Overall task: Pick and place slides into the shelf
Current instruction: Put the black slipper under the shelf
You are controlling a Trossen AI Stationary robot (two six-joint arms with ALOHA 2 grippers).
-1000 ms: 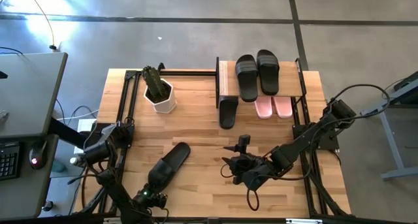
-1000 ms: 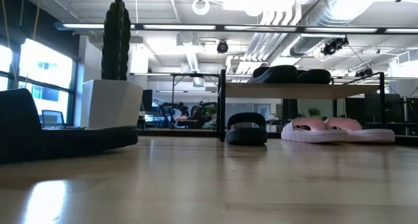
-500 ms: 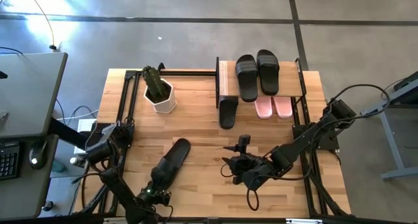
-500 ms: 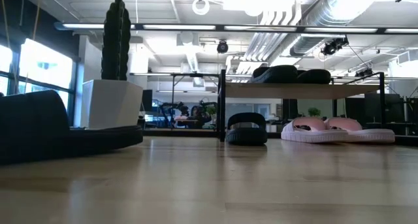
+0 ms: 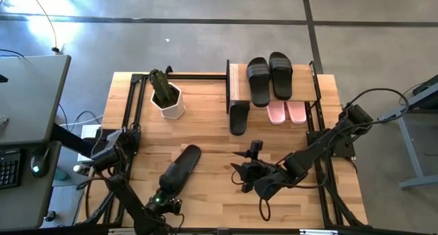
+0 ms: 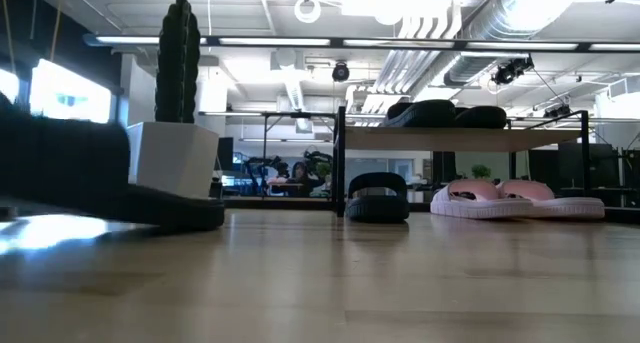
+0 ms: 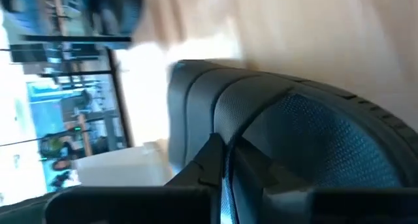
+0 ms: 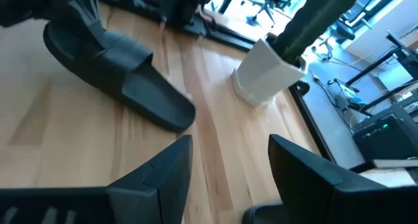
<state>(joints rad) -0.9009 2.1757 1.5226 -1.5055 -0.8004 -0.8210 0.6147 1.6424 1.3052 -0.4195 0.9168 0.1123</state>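
One black slide lies diagonally at lower left of the high view, its toe end pinched in the left gripper, fingers clamped on it, likely ready for lifting. Right of centre, the right gripper waits with fingers spread, holding nothing. Upper right, the shelf carries two black slides.

Light wooden surface, planked, black frame rails along both sides. White hexagonal pot with green cactus near far-left corner of surface; in low view, pot at left, cactus column upright above it. Grey side desk left of surface, cables beside it. Grey concrete floor beyond. Ceiling ducts overhead in low view.
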